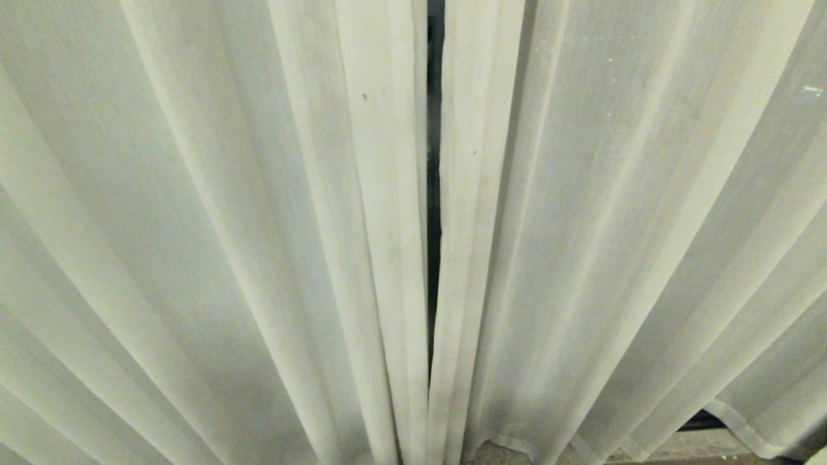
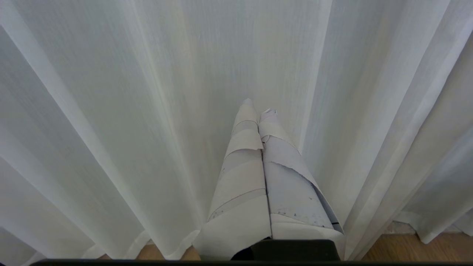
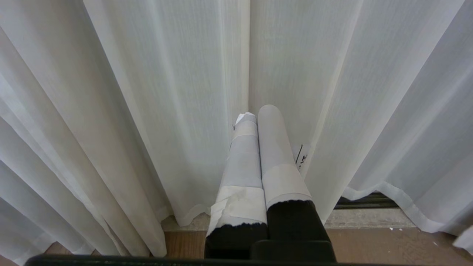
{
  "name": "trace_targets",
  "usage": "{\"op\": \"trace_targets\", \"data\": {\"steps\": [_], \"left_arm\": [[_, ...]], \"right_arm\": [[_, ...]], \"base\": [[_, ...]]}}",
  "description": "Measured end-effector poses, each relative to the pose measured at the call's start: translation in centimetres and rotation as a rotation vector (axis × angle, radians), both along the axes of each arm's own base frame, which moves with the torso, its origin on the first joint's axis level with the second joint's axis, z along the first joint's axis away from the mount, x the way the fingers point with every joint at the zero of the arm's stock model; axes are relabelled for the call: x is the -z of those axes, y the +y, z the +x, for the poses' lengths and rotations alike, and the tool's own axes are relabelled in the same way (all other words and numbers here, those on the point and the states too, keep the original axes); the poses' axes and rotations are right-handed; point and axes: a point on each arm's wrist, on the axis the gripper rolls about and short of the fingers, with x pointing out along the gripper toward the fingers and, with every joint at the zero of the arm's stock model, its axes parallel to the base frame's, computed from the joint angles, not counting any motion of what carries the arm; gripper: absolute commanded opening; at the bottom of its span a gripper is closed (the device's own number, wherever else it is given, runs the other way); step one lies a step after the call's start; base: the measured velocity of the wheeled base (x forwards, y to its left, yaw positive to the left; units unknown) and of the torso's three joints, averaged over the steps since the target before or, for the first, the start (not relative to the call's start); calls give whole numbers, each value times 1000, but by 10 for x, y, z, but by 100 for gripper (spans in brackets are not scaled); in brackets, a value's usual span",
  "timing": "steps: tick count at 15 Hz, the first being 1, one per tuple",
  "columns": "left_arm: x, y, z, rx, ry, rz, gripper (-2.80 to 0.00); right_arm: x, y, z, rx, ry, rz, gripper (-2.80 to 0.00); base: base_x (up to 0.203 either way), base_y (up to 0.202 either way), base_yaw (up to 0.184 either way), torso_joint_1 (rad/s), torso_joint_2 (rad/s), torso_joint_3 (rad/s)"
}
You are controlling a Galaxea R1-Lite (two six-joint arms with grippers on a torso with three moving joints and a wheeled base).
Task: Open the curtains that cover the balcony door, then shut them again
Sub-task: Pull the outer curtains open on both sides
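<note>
Head view shows you the curtains [image 1: 258, 226] drawn, cream pleated panels left and right, thin dark slit of the balcony door [image 1: 435, 213] between, left gripper [image 2: 257, 111] closed empty, right gripper [image 3: 257, 115] likewise, both near the fabric.

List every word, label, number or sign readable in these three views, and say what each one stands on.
No text can be read in any view.
Small white tag beside the right tool, against the cream pleated curtains: dark marks, too small to read.
Head view: cream curtains with a narrow dark gap only, no lettering.
Left wrist view: taped left tool, no print.
</note>
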Motion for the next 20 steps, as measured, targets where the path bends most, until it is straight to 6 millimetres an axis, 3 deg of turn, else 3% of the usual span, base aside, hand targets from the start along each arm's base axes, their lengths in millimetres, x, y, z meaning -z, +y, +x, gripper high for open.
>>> {"op": "trace_targets", "data": {"steps": [12, 20], "left_arm": [[0, 0, 0, 2, -3, 6, -280], [-19, 0, -5, 15, -92, -45, -280]], "right_arm": [[0, 0, 0, 0, 0, 0, -280], [0, 0, 0, 1, 0, 0, -280]], "base": [[0, 0, 0, 0, 0, 0], [0, 0, 0, 0, 0, 0]]}}
